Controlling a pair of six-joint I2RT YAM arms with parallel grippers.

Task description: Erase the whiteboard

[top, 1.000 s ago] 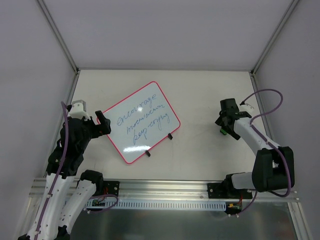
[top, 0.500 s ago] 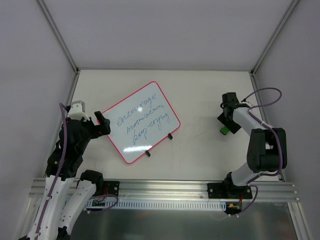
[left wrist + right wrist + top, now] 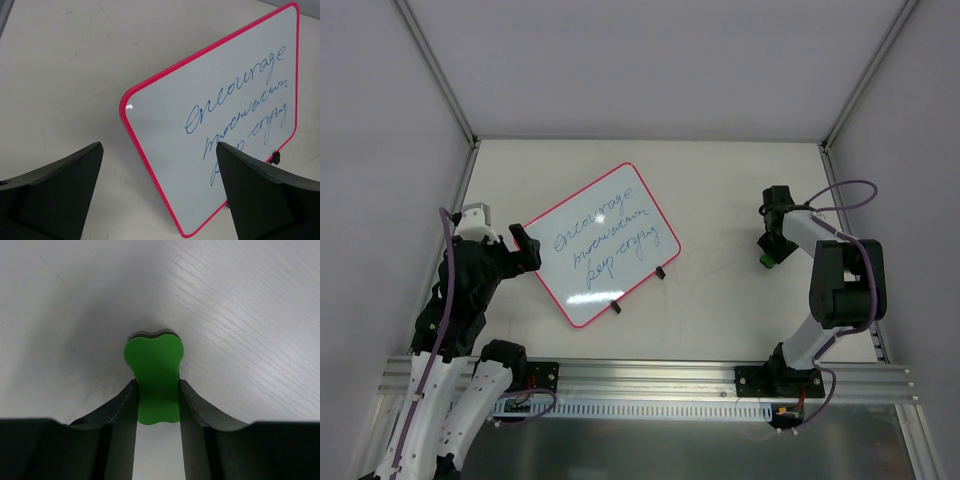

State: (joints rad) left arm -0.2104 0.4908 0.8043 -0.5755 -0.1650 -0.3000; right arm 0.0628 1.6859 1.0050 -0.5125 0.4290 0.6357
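The flat rectangular whiteboard with a thin pink-red rim (image 3: pixel 603 245) is propped up at a tilt on the pale table (image 3: pixel 720 190), left of the middle and turned at an angle. The blue handwriting (image 3: pixel 612 236) is covering most of its face, so I judge that no wiping has begun. Two small black clips (image 3: pixel 661 272) are sitting on its near right edge.

The left gripper (image 3: pixel 523 247) is waiting high above the table, near the board's left corner. In the left wrist view its fingers are spread wide, one on each side of that rounded corner, and nothing is between them except the board edge further ahead. Neither finger is touching the rim. Whether it is placing itself there to keep the board from sliding under the strokes I cannot tell.

The right gripper (image 3: pixel 157 390) is working well apart from the board, on the right side of the table. Its fingers are pinching the small green eraser (image 3: pixel 154 362), a foam block with a narrow waist, exactly at that waist, where it cannot slip easily. A darker layer is showing under the green top, so the wiping side is probably facing down. The block seems to be resting on the table.
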